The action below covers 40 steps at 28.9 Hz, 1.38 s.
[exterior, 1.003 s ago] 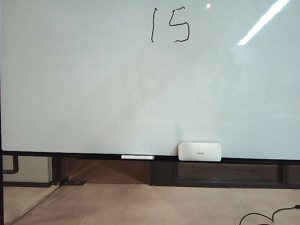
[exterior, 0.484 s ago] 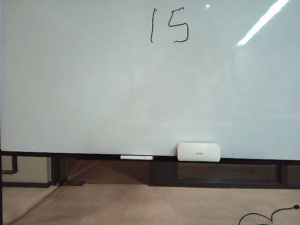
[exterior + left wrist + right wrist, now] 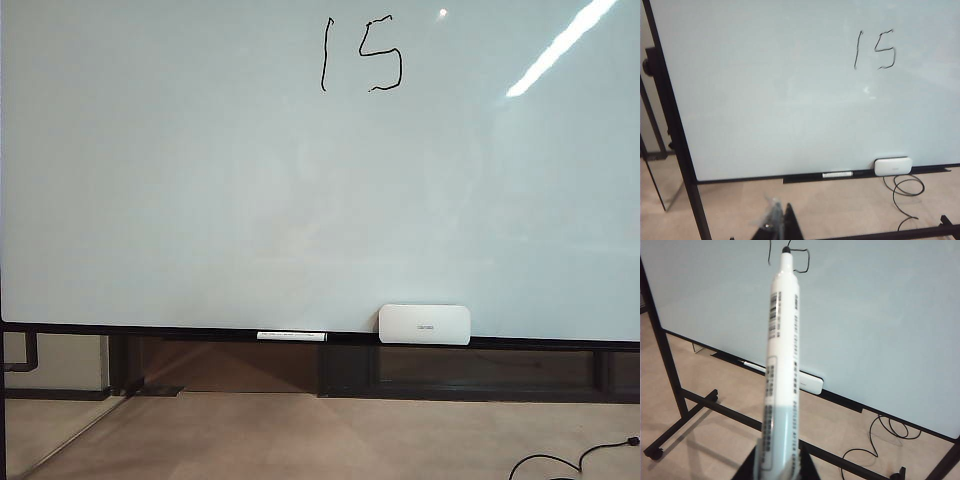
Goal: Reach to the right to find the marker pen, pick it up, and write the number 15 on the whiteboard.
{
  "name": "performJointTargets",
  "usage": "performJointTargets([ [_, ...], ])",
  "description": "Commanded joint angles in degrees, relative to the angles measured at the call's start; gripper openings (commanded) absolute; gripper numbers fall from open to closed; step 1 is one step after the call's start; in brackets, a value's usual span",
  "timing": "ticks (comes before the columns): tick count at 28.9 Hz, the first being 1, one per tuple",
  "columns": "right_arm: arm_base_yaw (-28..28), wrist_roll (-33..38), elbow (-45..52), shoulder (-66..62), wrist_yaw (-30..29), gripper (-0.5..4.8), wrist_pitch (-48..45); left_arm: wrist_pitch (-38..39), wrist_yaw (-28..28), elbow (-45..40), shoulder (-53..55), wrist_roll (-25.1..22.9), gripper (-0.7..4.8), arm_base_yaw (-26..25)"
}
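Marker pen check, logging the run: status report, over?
Right gripper shut on marker pen, off the whiteboard. Left gripper holds nothing. Number 15 written. Nothing in the way.

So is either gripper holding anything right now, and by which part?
The right gripper holds the marker pen by the rear end of its barrel, with the bare black tip pointing toward the whiteboard. The left gripper holds nothing visible.

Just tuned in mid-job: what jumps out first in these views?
The number 15, in black strokes high on the whiteboard, catches the eye first. Next, the marker pen fills the right wrist view, clamped in the right gripper, its bare tip pointing at the board. The left gripper hangs low, away from the board.
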State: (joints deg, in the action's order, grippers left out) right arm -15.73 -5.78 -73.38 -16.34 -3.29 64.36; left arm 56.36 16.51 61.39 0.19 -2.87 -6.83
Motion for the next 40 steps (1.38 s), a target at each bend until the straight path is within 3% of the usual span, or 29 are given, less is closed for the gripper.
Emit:
performJointTargets([
  [1, 3.08, 0.02, 0.90, 0.98, -3.61, -0.02, 0.26, -2.43, 0.15, -2.23, 0.04, 0.35, -0.05, -0.04],
  [7, 9.03, 0.20, 7.10, 4.46, -8.98, -0.02, -2.73, -6.58, 0.09, -8.48, 0.02, 2.51, -0.05, -0.04],
  [14, 9.92, 6.86, 24.26, 9.11, -11.65, -0.01, -22.38, -22.80, 0.04, -20.52, 0.02, 6.58, -0.05, -0.04],
  [19, 9.88, 9.22, 34.25, 9.35, -14.86, -0.01, -34.62, -30.01, -0.11, -26.49, 0.04, 9.38, -0.05, -0.02],
  [23, 9.88, 11.82, 41.83, 9.35, -14.67, -0.01, -45.11, -34.49, -3.30, -32.13, 0.04, 14.36, -0.05, 0.00],
  [26, 9.88, 12.00, 48.96, 9.35, -14.67, -0.01, -52.09, -42.34, -5.18, -36.81, 0.04, 16.85, -0.05, 0.02],
  [30, 9.88, 13.42, 55.91, 9.35, -14.67, -0.01, -57.09, -49.86, -5.68, -41.94, 0.02, 17.03, -0.05, 0.02],
  [34, 9.84, 16.50, 59.63, 9.46, -14.27, -0.01, -61.09, -52.11, -6.45, -45.22, 0.02, 16.74, -0.05, 0.02],
  [40, 9.81, 13.66, 60.46, 13.00, -14.25, -0.01, -60.81, -52.65, -5.07, -48.81, -0.02, 15.45, -0.05, 0.09],
])
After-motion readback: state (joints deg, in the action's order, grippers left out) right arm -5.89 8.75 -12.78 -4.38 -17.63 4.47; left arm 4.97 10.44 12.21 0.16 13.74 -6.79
